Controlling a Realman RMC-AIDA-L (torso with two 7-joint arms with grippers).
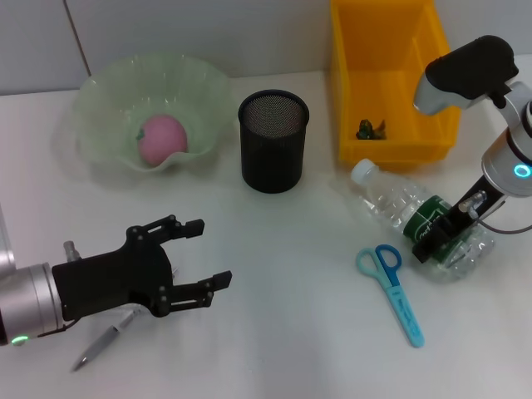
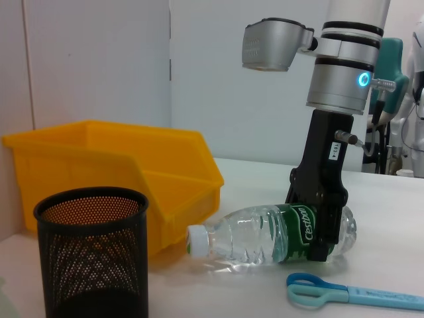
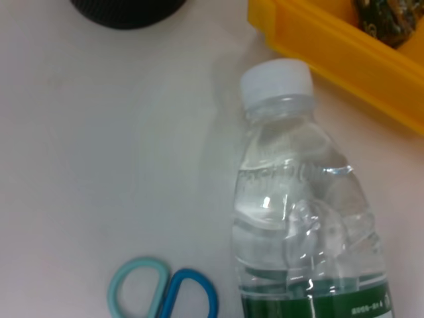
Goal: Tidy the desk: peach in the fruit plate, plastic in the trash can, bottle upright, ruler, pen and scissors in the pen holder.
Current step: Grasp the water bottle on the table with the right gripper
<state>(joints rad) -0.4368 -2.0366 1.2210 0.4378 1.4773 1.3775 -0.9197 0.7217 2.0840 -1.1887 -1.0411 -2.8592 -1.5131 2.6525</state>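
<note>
Here the right end effector (image 1: 440, 231) clamps the lying bottle (image 1: 397, 208) — scissors (image 1: 391, 290) beside; left end effector (image 1: 199, 262) spread, empty.

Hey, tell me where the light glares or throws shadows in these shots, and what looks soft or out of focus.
Head view: even overhead light, soft shadows beside the black mesh pen holder and under the left gripper. Left wrist view: highlights glint on the clear plastic water bottle that the right gripper clamps; the near pen holder rim is slightly soft. Right wrist view: glare spots on the bottle's shoulder, blue-handled scissors soft.
</note>
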